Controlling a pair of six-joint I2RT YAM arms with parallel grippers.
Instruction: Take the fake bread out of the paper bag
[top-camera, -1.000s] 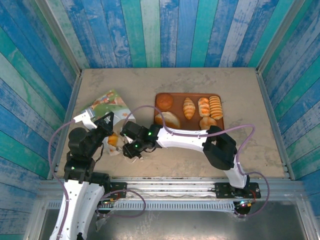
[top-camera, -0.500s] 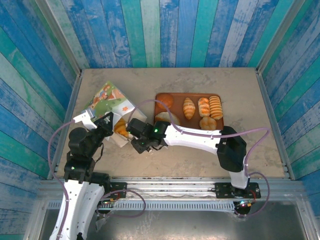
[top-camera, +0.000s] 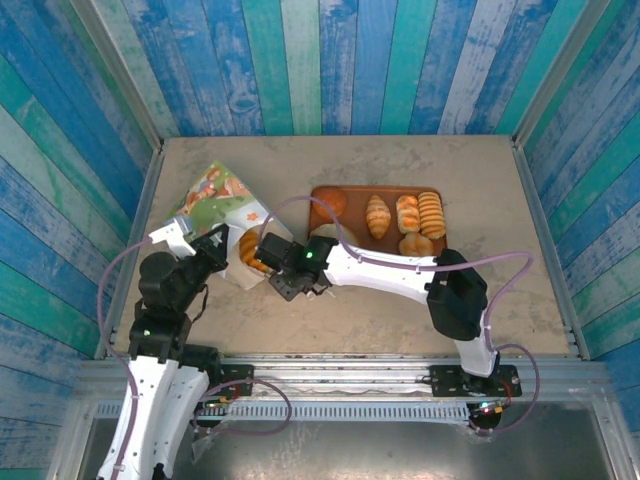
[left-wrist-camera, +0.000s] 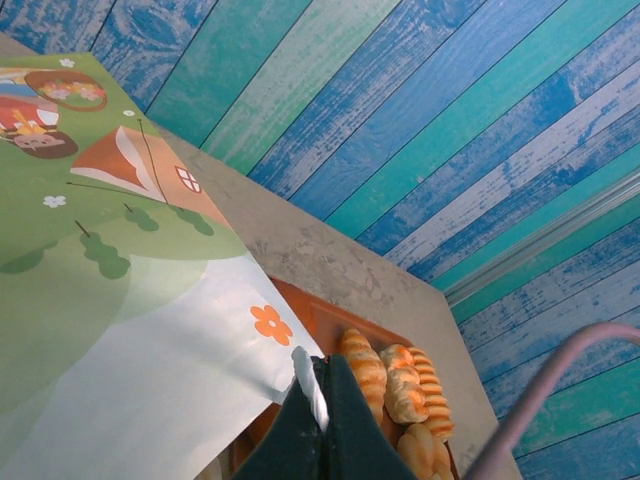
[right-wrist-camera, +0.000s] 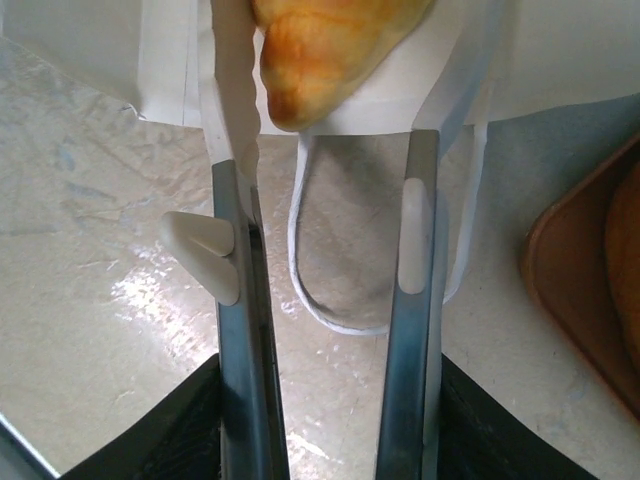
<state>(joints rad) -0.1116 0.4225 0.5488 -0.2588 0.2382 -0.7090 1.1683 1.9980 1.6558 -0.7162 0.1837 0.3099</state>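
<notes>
**Bag mouth now faces the right arm, with one bread at the lip.**
Within the last second the bag has swung and slid toward the tray. Its mouth has come round to the right gripper, and the bread has moved away from the left arm's base to poke out of the mouth. The left gripper is clamped on the bag's paper edge, holding it up. The right gripper has its jaws apart and empty, with the bread's tip just ahead and the handle looped between the fingers. My read: it's lined up for a pick, but the handle could snag. The other pieces already sit on the tray. No legible writing or brand anywhere; the bag print shows a house, trees and an orange flower.
</notes>
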